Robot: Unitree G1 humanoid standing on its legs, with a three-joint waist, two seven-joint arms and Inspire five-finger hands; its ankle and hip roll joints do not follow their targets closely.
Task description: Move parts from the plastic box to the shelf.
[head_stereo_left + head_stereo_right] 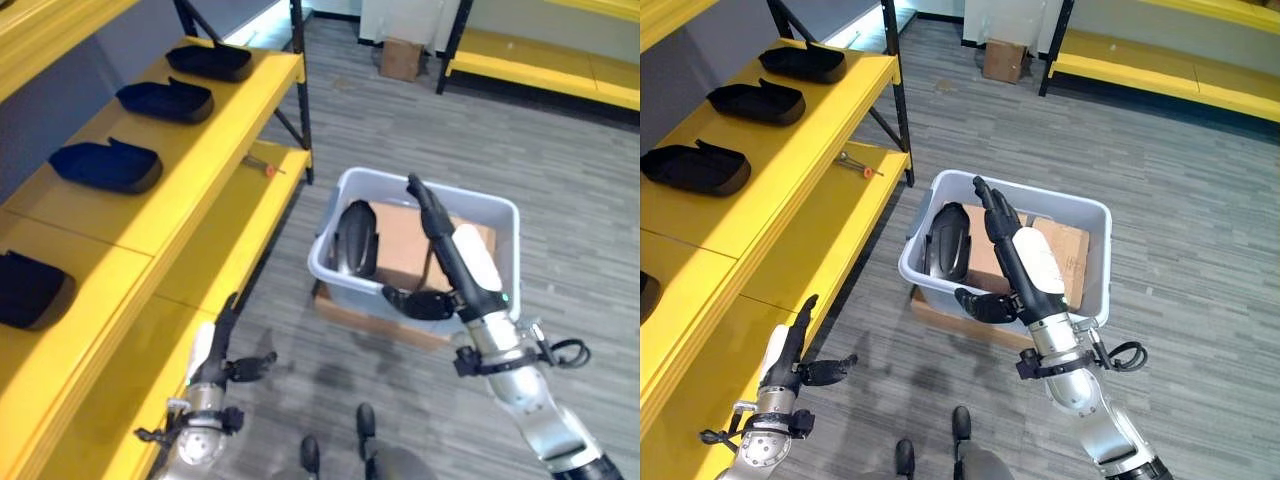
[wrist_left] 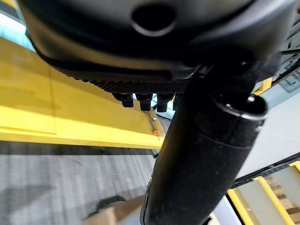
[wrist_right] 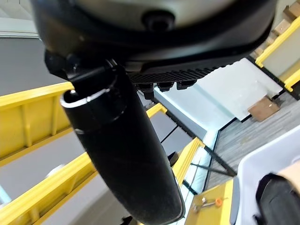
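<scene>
A pale grey plastic box (image 1: 345, 288) stands on the floor to the right of the yellow shelf (image 1: 225, 150). One black moulded part (image 1: 356, 238) leans upright against the box's left inner wall. My right hand (image 1: 455, 255) hovers over the box with its fingers straight and its thumb spread, open and holding nothing. Low beside the shelf's bottom board, my left hand (image 1: 215, 348) is open and empty too. Several black parts lie in a row on the shelf's upper board, among them one at the far end (image 1: 210, 62) and one in the middle (image 1: 105, 165).
The box rests on a flat cardboard piece (image 1: 345, 310), and brown cardboard shows inside it. A small orange-tipped tool (image 1: 264, 165) lies on the lower shelf board. A cardboard carton (image 1: 400, 58) and a second yellow rack (image 1: 545, 65) stand at the back.
</scene>
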